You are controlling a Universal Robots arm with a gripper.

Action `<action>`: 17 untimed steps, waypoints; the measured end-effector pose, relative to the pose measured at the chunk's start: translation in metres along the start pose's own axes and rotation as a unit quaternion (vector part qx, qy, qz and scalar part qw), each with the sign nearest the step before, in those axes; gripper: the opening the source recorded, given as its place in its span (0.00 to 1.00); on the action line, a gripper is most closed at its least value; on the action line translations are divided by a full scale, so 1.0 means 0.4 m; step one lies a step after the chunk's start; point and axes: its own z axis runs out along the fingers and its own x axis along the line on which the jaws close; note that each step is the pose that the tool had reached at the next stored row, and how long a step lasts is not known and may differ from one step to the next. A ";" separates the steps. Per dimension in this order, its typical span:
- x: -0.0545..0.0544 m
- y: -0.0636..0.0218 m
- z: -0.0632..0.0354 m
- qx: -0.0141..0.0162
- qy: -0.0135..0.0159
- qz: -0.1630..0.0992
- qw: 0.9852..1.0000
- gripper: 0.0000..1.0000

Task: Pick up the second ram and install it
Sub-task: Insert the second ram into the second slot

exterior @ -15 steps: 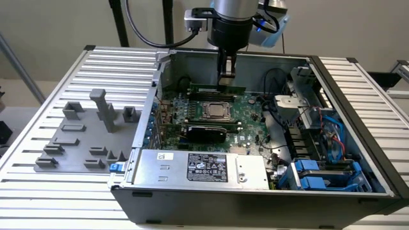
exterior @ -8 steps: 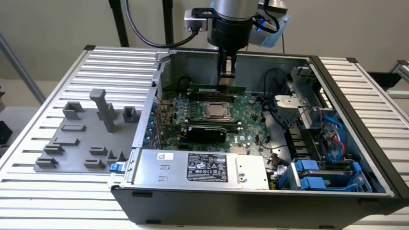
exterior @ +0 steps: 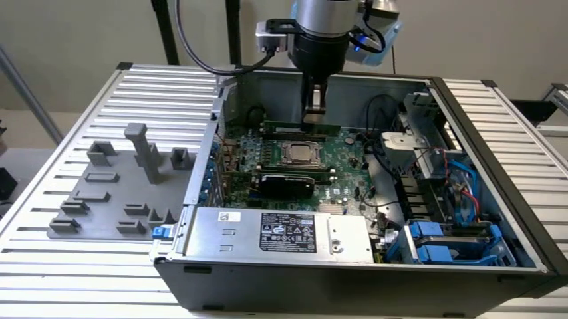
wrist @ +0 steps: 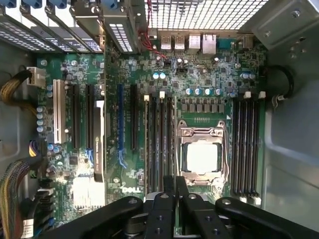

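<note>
Tool: the tool [exterior: 312, 118] hangs upright inside the open computer case [exterior: 501, 179]; its fingers are drawn close and appear clamped on the top edge of the second ram [exterior: 286, 125].
Second ram: it stands on edge over the motherboard [exterior: 346, 153], on the side of the CPU socket [exterior: 302, 153] toward the far edge of the worktop [exterior: 71, 279]. Whether it is seated in a slot cannot be told.
Risk: a stick out of line with its slot would likely jam or tilt under pressure and strain the board. A weak grip could let it slip.
Surface: the worktop is ribbed, matt grey metal. A grey fixture tray [exterior: 106, 199] lies beside the case, on the exterior view's left.
Room: a pale wall, with dark posts behind the far edge.
</note>
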 end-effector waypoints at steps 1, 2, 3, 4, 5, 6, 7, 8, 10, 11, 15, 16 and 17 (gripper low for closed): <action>0.000 0.000 0.004 0.000 0.000 0.000 1.000 0.00; 0.000 0.001 0.009 0.000 0.000 0.000 1.000 0.00; 0.000 0.001 0.013 0.000 0.000 0.000 1.000 0.00; 0.000 0.002 0.018 0.000 0.000 0.000 1.000 0.00; 0.001 0.002 0.023 0.000 0.000 0.000 1.000 0.00; 0.001 0.003 0.027 0.000 0.000 0.000 1.000 0.00; 0.001 0.003 0.032 0.000 0.000 0.000 1.000 0.00; 0.001 0.003 0.037 0.000 0.000 0.000 1.000 0.00; 0.001 0.004 0.046 0.000 0.000 0.000 1.000 0.00; 0.001 0.004 0.050 0.000 0.000 0.000 1.000 0.00; 0.002 0.005 0.068 0.000 0.000 0.000 1.000 0.00; 0.002 0.005 0.073 0.000 0.000 0.000 1.000 0.00; 0.002 0.005 0.077 0.000 0.000 0.000 1.000 0.00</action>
